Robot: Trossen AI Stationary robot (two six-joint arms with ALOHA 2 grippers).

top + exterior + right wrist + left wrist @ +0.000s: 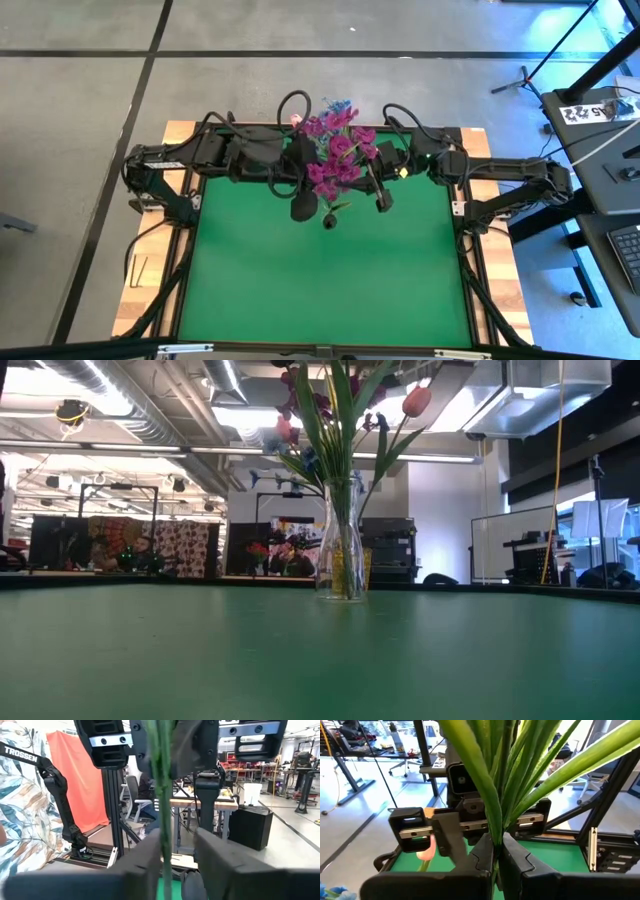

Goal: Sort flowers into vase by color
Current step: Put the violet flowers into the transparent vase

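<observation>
Standing at the table's far middle: a clear glass vase (341, 560), narrow-necked, on the green table (330, 290).
Flowers (338, 150): a bunch of magenta sprays with some blue at the far edge, seen from above; their green stems (335, 450) rise out of the vase in the low view.
Left gripper (497, 852): fingers pressed together on the stems, with long flat leaves (545, 775) fanning up past them.
Right gripper (177, 852): fingers parted, a single green stem (162, 795) running between them; whether they touch it I cannot tell.
In the way: blooms cover both grippers in the high view.
The low view shows: a pink tulip bud (417, 400) above the vase.
The left wrist view shows: a pink bud (426, 851) low beside the opposite gripper.
Around: wooden base (140, 290) under the frame.
</observation>
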